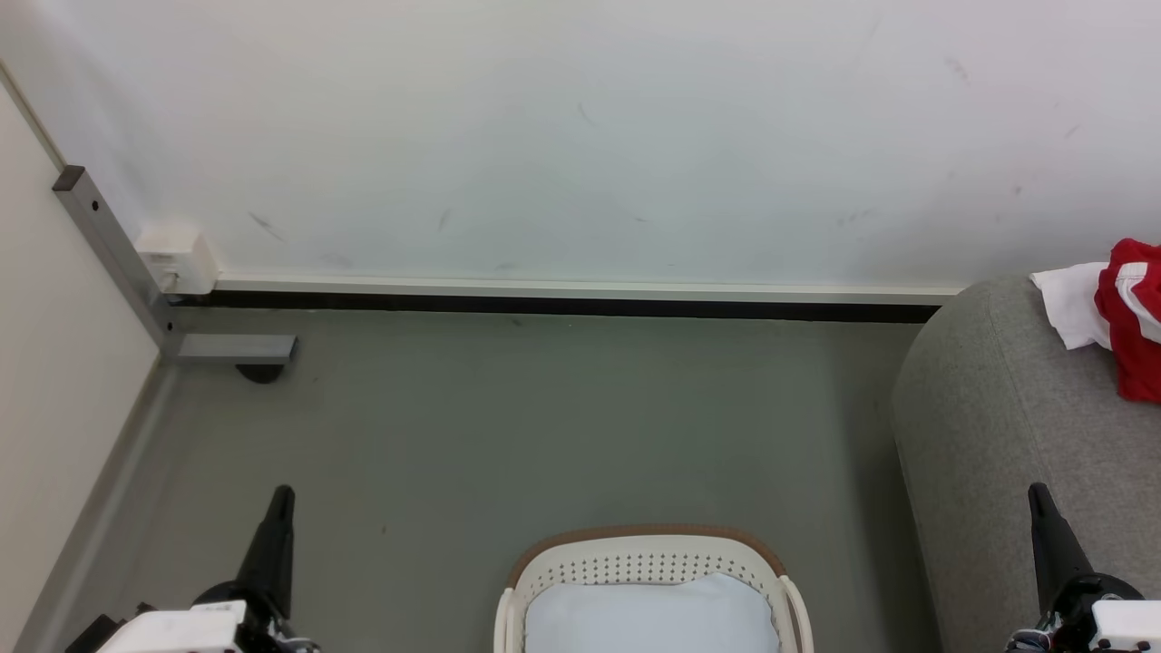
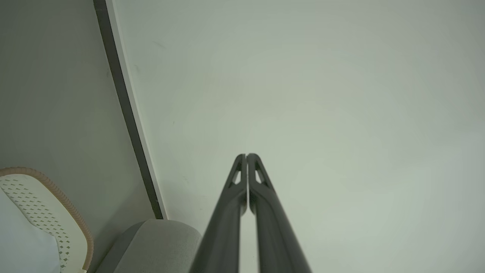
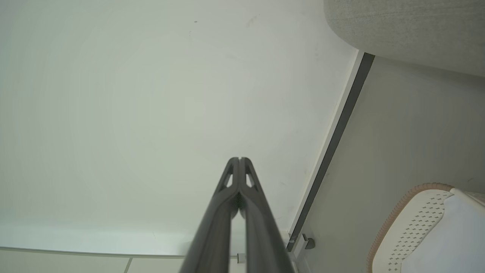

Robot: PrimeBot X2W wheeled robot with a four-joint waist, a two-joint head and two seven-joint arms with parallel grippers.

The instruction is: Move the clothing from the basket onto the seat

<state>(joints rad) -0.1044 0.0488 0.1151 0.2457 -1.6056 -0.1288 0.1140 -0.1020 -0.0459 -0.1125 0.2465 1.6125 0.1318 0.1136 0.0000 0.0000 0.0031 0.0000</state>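
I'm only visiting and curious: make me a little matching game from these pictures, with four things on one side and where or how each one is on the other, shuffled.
Things:
1. clothing
2. basket
3. pale pad
4. left gripper

Descriptions:
A. lying inside the basket
B. on the grey seat, at the far right of the head view
C. closed, holding nothing
D. standing on the floor, brown-rimmed

Pairs: 1-B, 2-D, 3-A, 4-C.
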